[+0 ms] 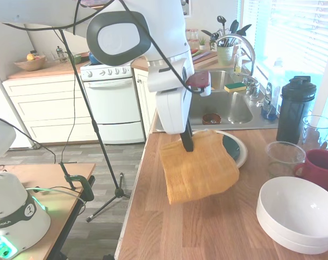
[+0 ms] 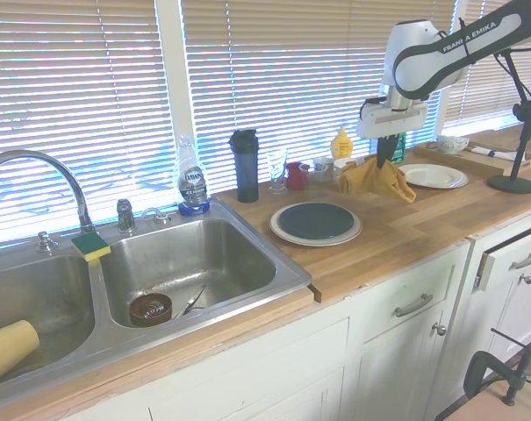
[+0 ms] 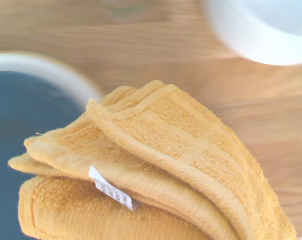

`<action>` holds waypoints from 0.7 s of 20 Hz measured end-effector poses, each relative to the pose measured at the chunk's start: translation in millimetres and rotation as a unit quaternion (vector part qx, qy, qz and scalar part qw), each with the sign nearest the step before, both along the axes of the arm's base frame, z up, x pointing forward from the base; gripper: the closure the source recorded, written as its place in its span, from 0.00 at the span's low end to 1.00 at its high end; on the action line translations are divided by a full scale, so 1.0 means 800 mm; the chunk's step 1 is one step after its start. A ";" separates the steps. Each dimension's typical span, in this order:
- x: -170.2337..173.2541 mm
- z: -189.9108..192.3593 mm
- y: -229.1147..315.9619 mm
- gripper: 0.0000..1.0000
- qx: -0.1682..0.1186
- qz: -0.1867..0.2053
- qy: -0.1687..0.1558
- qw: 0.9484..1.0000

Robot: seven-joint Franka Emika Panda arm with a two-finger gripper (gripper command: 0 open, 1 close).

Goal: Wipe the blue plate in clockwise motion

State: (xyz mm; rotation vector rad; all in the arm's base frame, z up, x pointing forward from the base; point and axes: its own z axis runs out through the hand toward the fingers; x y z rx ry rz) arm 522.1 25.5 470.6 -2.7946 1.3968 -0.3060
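The claw [image 1: 186,142] gripped a yellow cloth [image 1: 199,165] hanging above the bench [image 1: 207,227], just beside the blue plate [image 2: 316,221] on its cream plate [image 2: 287,235].

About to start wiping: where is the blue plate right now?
In the second exterior view, the blue plate sits atop a cream plate on the counter, between the sink and the cloth-holding end effector.

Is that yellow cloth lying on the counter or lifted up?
Lifted: the yellow cloth hangs pinched in the gripper, draping clear of the counter.
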 end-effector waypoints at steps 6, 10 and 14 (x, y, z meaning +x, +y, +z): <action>-0.011 -0.029 -0.069 1.00 0.000 -0.033 0.006 0.999; -0.022 -0.036 -0.121 1.00 0.002 -0.054 0.007 0.999; -0.027 -0.039 -0.146 1.00 0.002 -0.062 0.007 0.998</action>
